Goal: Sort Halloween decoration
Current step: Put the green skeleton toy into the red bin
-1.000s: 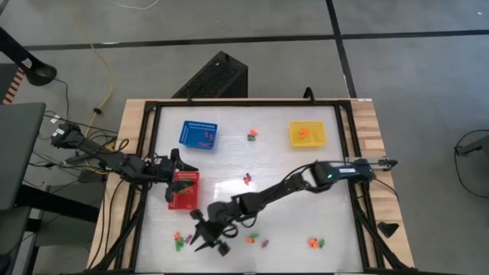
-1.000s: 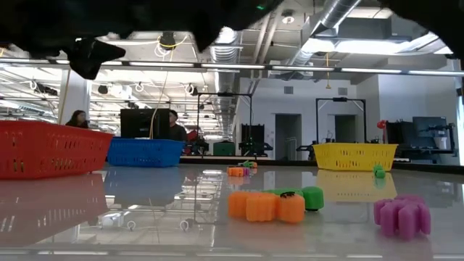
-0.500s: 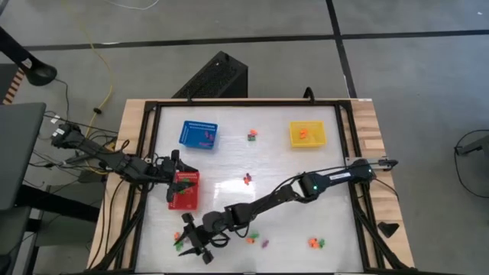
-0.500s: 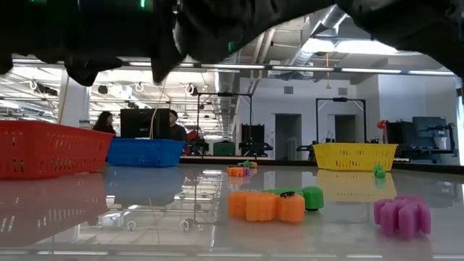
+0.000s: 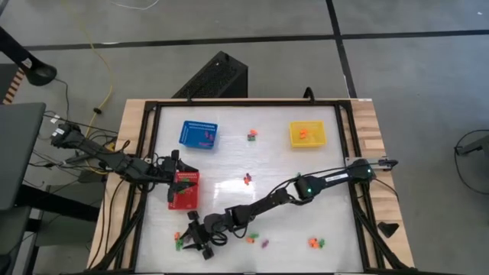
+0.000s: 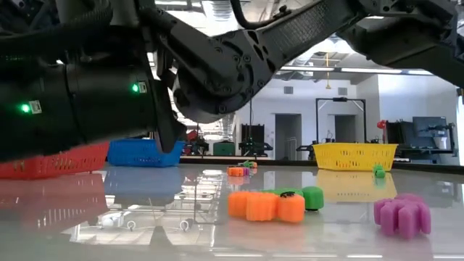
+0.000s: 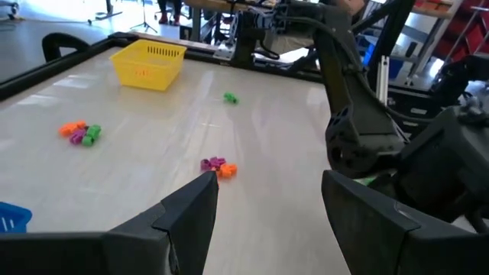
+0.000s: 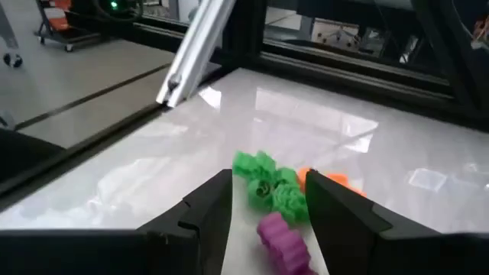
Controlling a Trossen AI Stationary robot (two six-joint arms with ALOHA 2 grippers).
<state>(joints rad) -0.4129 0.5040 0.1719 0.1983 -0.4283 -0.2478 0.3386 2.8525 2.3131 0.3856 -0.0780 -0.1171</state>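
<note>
— Where is the right gripper [image 5: 195, 241]?

— Low at the near left corner of the table [image 5: 229, 164], the arm stretched right across from the far side. Its fingers [image 8: 205, 205] stand apart with a purple piece between them. Just ahead of the tips lies a small heap of trinkets: green ones [image 8: 267, 182] and a bit of orange [image 8: 327, 180] behind.

— Touching them?

— I can't tell. From above the heap [image 5: 179, 243] sits right beside the gripper, on its left.

— And the left gripper [image 5: 173, 172]?

— It hangs at the left edge, over the far rim of the red basket [image 5: 186, 191]. Its fingers [image 7: 187, 218] are spread and hold nothing.

— The rest of the decorations?

— Scattered. A little bunch in the middle of the table [image 5: 247, 179], another between the blue basket [image 5: 199, 134] and the yellow basket [image 5: 308, 134], up at the far side [image 5: 251, 136]. Near the front edge there's an orange and green pair [image 5: 250, 239], a purple piece [image 5: 265, 244] next to it, and an orange and green bunch [image 5: 315, 244] further right. Some orange bits [image 5: 304, 134] already lie inside the yellow basket, and a few small pieces [image 5: 205, 135] in the blue one; I can't make out their colour.

— From table height?

— The dark right arm [image 6: 109, 87] fills the left half. An orange and green clump [image 6: 275, 204] and a purple flower-shaped piece [image 6: 402, 214] lie on the shiny top.
</note>
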